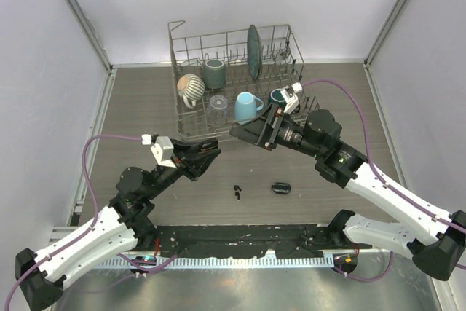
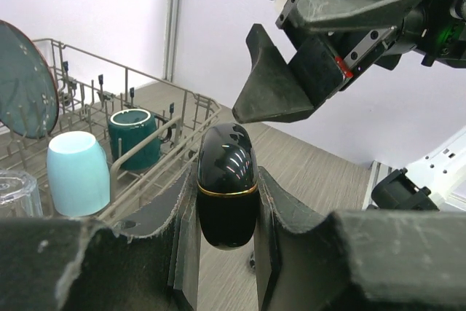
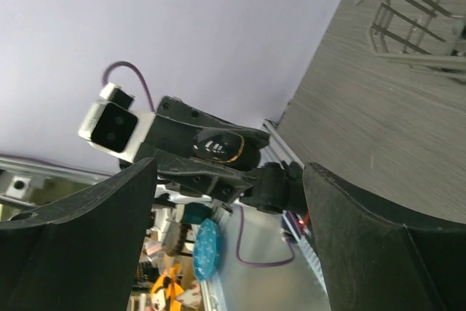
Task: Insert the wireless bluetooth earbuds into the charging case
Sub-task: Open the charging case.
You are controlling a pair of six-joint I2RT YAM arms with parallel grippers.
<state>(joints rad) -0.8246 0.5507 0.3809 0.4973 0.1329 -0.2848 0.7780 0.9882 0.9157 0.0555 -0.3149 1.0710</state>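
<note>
Nearest the lens, filling the bottom of the left wrist view, the left end effector point(image 2: 227, 194) is pinching a glossy black oval charging case point(image 2: 227, 172) upright between its two dark fingers point(image 2: 182, 216). The thin gold seam around the case's middle appears closed. In the upper right of that frame the right end effector point(image 1: 249, 129) hangs just above and beside the case without touching it. Its own wrist view shows its fingers spread wide at the lower left and lower right, with nothing between them. In the top view the two arms meet near frame centre, just in front of the silver wire dish rack point(image 1: 173, 49) that holds a pale blue cup point(image 1: 247, 106) and a teal mug point(image 2: 135, 136). Two tiny glossy black earbuds point(image 1: 238, 192) lie on the grey wood-grain bench point(image 1: 145, 100) below centre, well apart from the held case. A second black oval case point(image 1: 281, 189) sits near them to the right. The step in hand looks like opening the lid, since no bud can go in while the seam is shut. The next move probably calls for the spread fingers to catch the upper half and hinge it back while the left grip steadies the base, then a fine pick of one bud from the bench.
</note>
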